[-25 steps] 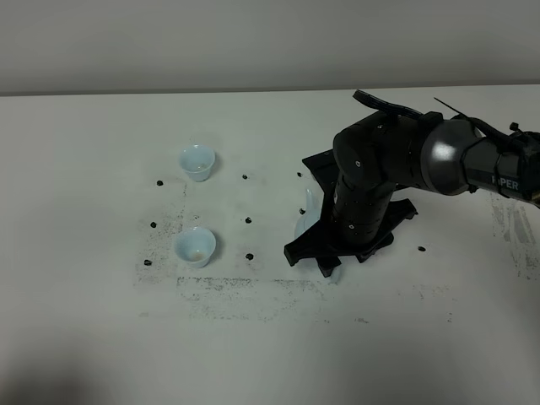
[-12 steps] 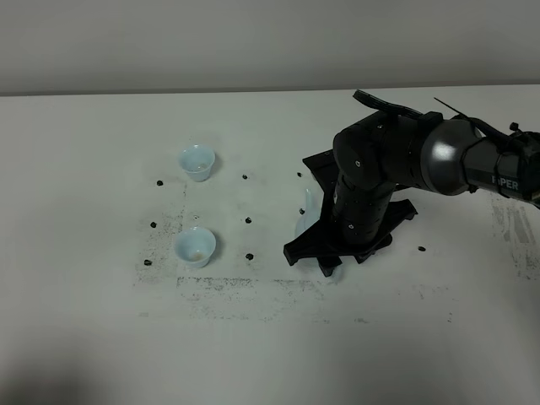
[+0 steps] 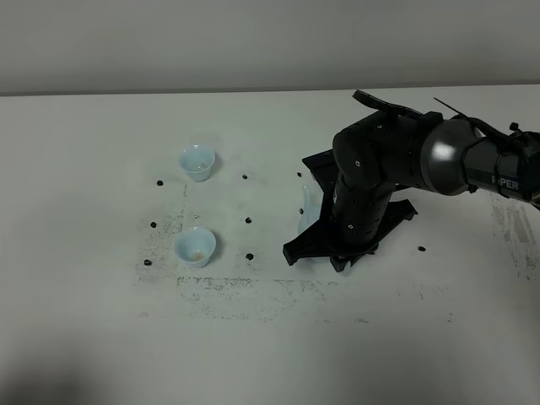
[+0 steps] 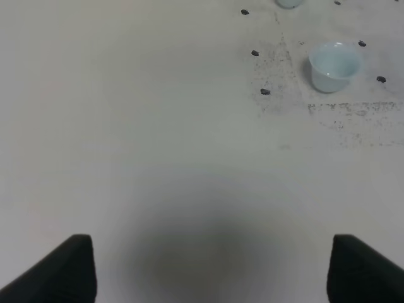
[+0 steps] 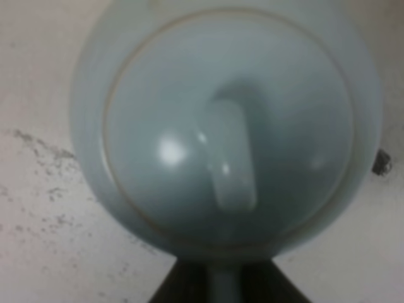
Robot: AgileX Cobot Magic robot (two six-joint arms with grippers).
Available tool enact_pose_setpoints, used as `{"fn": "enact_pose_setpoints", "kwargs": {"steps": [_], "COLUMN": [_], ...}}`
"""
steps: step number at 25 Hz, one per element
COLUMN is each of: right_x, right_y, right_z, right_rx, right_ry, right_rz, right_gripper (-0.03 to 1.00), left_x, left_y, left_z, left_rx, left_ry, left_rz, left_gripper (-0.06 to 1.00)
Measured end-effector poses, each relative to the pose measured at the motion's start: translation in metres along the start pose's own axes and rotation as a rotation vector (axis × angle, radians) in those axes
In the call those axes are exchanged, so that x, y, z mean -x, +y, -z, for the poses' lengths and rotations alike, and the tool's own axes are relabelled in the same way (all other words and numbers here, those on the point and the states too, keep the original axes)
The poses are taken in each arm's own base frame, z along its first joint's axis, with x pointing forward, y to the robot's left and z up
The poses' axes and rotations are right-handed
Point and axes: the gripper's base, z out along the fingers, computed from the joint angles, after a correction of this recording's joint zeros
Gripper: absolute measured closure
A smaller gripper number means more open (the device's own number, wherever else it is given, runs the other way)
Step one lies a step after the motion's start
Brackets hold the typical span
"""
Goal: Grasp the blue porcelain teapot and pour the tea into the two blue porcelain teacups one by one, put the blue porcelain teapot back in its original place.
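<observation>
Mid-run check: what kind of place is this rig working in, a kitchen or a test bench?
Most likely a lab test bench, not a kitchen: a white table against a plain wall, black marker dots marking positions, and a teapot and two teacups set out.

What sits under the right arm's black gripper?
A pale-blue glossy porcelain teapot: lid and knob show in the wrist view. From above the arm covers nearly all of it; its contents are hidden.

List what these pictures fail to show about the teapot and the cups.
- Exterior high: the blue porcelain teapot is almost wholly hidden behind the right arm.
- Right wrist: its spout is out of frame, and the picture is blurred.
- Left wrist: one teacup is cut off by the edge; the other teacup's contents are unclear.
</observation>
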Motion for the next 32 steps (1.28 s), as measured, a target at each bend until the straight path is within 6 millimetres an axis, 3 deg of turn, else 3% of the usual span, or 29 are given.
{"fn": "enact_pose_setpoints", "kwargs": {"steps": [20, 32], "right_x": [-0.002, -0.003], "right_y": [0.007, 0.008], "right_z": [0.0, 0.012], "right_rx": [0.0, -0.02], "right_ry": [-0.001, -0.022], "right_rz": [0.02, 0.024], "right_gripper": [0.88, 0.89], "left_x": [0.0, 0.0], "left_y": [0.0, 0.0], "left_z": [0.0, 0.0], "left_rx": [0.0, 0.0], "left_ry": [0.0, 0.0], "left_rz": [0.0, -0.001], "left_gripper": [0.19, 0.19]}}
